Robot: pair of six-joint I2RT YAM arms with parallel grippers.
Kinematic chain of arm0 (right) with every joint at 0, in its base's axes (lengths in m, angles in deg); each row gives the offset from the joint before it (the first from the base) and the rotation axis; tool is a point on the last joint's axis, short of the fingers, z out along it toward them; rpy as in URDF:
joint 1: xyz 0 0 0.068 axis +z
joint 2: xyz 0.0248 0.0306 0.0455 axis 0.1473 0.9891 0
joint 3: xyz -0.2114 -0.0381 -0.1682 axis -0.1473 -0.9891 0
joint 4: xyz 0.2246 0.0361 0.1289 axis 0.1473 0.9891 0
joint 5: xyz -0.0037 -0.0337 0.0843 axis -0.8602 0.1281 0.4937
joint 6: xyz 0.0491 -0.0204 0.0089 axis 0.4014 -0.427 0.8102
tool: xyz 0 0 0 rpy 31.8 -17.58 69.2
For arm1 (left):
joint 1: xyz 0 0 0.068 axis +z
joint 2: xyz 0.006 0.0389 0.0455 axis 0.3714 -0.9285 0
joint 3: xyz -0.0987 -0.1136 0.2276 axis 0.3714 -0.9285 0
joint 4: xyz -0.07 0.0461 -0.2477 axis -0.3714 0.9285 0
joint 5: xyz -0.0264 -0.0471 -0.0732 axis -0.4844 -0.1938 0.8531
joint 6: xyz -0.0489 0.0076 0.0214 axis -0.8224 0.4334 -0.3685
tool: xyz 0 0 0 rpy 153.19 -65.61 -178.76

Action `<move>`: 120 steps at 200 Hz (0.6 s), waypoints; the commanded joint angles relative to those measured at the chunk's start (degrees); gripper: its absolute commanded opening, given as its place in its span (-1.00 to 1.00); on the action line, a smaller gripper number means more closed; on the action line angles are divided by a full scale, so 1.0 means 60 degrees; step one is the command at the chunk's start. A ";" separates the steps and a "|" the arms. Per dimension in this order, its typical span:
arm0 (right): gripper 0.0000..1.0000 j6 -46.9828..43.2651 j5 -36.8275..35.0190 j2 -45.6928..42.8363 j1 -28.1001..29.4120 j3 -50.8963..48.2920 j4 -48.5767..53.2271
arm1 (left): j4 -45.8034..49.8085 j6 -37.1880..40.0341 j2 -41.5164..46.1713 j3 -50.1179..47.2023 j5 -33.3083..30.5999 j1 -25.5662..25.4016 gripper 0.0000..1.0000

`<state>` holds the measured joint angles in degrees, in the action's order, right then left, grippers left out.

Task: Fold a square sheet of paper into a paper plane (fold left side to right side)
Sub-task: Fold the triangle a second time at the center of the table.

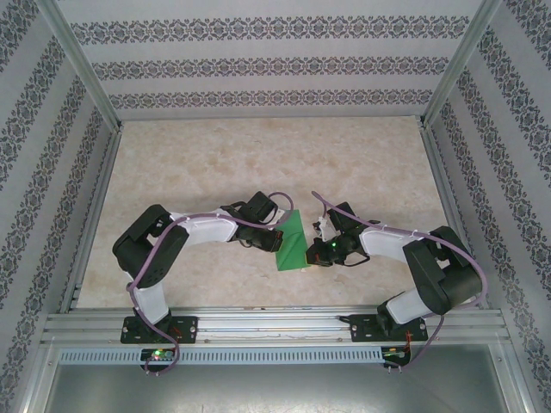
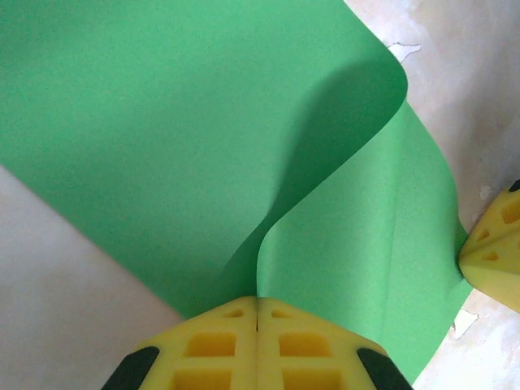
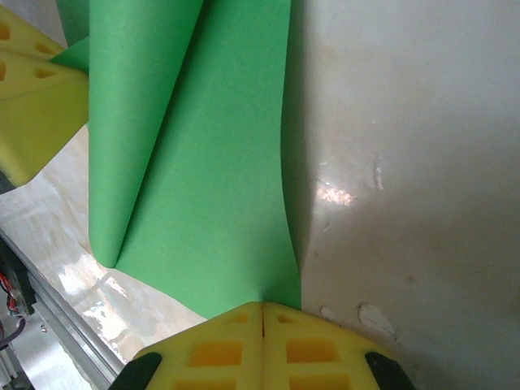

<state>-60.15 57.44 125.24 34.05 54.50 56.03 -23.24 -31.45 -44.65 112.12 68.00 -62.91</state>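
The square sheet of paper (image 1: 291, 241), bright green, lies on the table between the two arms and curls over on itself. In the left wrist view the sheet (image 2: 203, 122) bends in an S-curve, and its edge runs down into my left gripper (image 2: 257, 302), which is shut on it. In the right wrist view the sheet (image 3: 211, 162) lies partly curled over, with its lower corner pinched in my shut right gripper (image 3: 262, 307). From above, the left gripper (image 1: 280, 239) and the right gripper (image 1: 312, 249) stand close on either side of the sheet. A paper plane is out of view.
The marble-patterned table (image 1: 258, 163) stretches beyond the arms to patterned walls on three sides. An aluminium rail (image 1: 275, 327) carrying both arm bases runs along the near edge. Small chips mark the tabletop (image 3: 374, 313) by the right gripper.
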 commanded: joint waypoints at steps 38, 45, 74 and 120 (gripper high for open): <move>-0.78 0.0290 0.0246 -0.0837 -0.0175 0.0054 0.0255 | -0.0150 0.0288 -0.0334 0.0156 0.0176 0.0156 -1.00; -0.75 0.0438 0.0321 -0.1035 -0.0202 0.0036 0.0146 | -0.0157 0.0279 -0.0350 0.0155 0.0177 0.0156 -1.00; -0.87 0.1118 0.0704 -0.1424 -0.0174 -0.0083 -0.0753 | -0.0183 0.0256 -0.0343 0.0108 0.0178 0.0156 -1.00; -1.00 0.2498 0.0556 -0.0582 0.0513 -0.0061 -0.3101 | -0.0172 0.0248 -0.0362 0.0115 0.0169 0.0152 -1.00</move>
<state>-50.40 60.63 118.90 34.99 54.28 46.15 -24.07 -31.29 -45.35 112.47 69.12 -62.60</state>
